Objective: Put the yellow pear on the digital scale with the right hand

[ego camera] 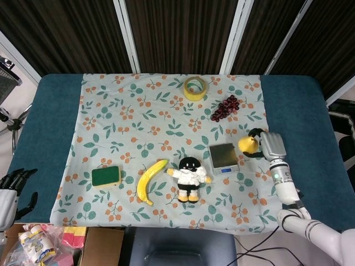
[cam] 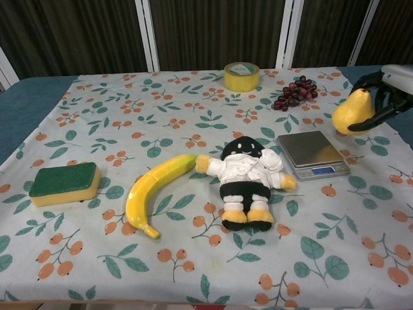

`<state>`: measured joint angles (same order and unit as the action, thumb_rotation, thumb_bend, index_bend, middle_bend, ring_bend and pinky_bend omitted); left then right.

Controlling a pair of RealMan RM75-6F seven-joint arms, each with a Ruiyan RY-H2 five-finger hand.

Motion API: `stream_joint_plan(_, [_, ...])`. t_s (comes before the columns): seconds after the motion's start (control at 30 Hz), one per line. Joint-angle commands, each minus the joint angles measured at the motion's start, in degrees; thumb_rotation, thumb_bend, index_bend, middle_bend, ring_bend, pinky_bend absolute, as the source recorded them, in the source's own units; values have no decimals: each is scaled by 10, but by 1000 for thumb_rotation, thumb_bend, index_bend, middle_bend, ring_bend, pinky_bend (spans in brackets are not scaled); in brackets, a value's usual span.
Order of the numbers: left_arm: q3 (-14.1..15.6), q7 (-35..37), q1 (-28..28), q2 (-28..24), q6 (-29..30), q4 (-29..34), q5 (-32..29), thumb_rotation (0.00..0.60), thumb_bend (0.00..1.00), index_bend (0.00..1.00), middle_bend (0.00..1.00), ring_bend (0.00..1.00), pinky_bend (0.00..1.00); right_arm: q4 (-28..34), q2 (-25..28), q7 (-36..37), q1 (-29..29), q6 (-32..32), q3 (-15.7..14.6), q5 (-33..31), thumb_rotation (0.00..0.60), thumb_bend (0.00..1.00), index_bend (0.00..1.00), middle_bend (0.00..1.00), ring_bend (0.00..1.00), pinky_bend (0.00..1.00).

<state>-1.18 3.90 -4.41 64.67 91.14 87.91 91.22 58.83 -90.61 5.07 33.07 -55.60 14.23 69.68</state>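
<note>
Pear [cam: 352, 112] clamped in the right hand [cam: 381, 97], lifted just right of the scale [cam: 312, 154]; left hand [ego camera: 12, 188] open.

the head view looks steeply down from high above the near edge, taking in the whole bench [ego camera: 50, 111], the dark curtain behind it and floor on both sides. the chest view sits low and close at the near edge, looking slantwise down across the floral cloth [cam: 193, 116]. both share the cloth, from the sponge [ego camera: 106, 176] to the digital scale [cam: 312, 154].
</note>
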Motion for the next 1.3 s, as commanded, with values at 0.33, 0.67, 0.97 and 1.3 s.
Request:
stream_joint_plan(0.33, [9,-5,13,-7,18,11,19,600,447,219,265,177,258,109,25,-80,12,-19,-18,26,600,328,765,621,629,725])
stream_joint_plan(0.67, [3,-8,4,-6,1,13,12,600,446,222,268,182,270,66,-5,-98,24,-5,-18,8,600,328,750,621,626,725])
stream_joint_plan(0.97, [4,-7,7,-7,1,15,10,600,445,222,269,182,274,36,-22,-71,33,17,-24,12,600,328,597,575,509,657])
stream_joint_plan(1.3, [5,-7,10,-8,5,15,13,600,445,222,269,181,275,54,-1,-29,27,17,-34,33,600,328,245,290,205,495])
